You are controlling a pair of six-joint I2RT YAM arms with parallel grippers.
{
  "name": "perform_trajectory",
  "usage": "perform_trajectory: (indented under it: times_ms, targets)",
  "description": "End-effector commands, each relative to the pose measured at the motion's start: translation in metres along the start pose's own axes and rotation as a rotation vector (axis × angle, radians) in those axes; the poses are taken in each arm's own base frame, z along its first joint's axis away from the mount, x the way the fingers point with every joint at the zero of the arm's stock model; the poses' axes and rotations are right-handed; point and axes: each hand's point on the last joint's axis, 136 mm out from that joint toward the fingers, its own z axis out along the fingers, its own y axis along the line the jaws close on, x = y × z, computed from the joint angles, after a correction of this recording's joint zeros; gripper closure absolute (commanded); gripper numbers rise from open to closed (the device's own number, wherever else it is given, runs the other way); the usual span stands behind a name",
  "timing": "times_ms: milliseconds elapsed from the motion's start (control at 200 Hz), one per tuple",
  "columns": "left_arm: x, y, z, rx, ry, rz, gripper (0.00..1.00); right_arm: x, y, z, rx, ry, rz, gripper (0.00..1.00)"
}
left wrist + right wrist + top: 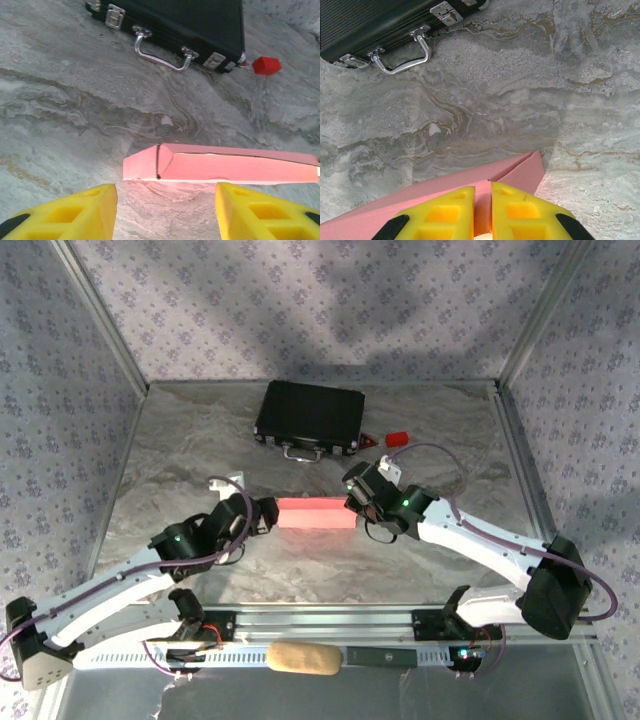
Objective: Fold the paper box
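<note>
Left arm (110, 590): stretches low from its base towards the left end of the paper box (315, 512), with the elbow raised partway along.
Left wrist: just left of the box's left end, pointing at it.
Left gripper (165, 189): jaws stand wide apart and grip nothing; it sits just short of the box's left end.
Left fingers (95, 210): yellow pads, neither touching the box.
Right arm (480, 535): angles in from its base towards the right end of the box, forearm sloping down.
Right wrist: just right of the box's right end, tilted down onto it.
Right gripper (482, 187): jaws nearly together, pinching the card at the box's right end.
Right fingers (520, 210): yellow pads with a thin strip of pink card between them.
</note>
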Motion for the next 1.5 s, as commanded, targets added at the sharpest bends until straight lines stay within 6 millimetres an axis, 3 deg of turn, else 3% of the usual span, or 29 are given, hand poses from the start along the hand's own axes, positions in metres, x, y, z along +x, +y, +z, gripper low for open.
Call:
perform_trajectory:
  times_ms: [0, 155, 325, 520, 750, 1034, 1499]
  targets:
    - [-0.005, 0.018, -0.006, -0.091, 0.011, -0.202, 0.52, 0.016, -0.033, 0.005, 0.139, 0.047, -0.057, 0.85]
    - [-0.008, 0.008, 0.003, -0.04, 0.024, -0.431, 0.47, 0.016, -0.034, 0.004, 0.142, 0.048, -0.056, 0.85]
    - [-0.002, -0.008, 0.016, -0.039, 0.096, -0.553, 0.34, 0.015, -0.034, 0.002, 0.139, 0.044, -0.054, 0.85]
    - [0.019, -0.019, 0.038, -0.032, 0.176, -0.7, 0.33, 0.015, -0.034, 0.002, 0.14, 0.046, -0.057, 0.85]
    - [0.017, -0.016, 0.049, -0.019, 0.153, -0.783, 0.33, 0.015, -0.035, 0.002, 0.138, 0.049, -0.056, 0.85]
    - [0.037, -0.013, 0.065, -0.021, 0.192, -0.832, 0.42, 0.015, -0.035, 0.003, 0.136, 0.05, -0.055, 0.85]
    - [0.048, 0.013, 0.064, -0.071, 0.16, -0.876, 0.66, 0.018, -0.036, 0.008, 0.144, 0.055, -0.073, 0.85]
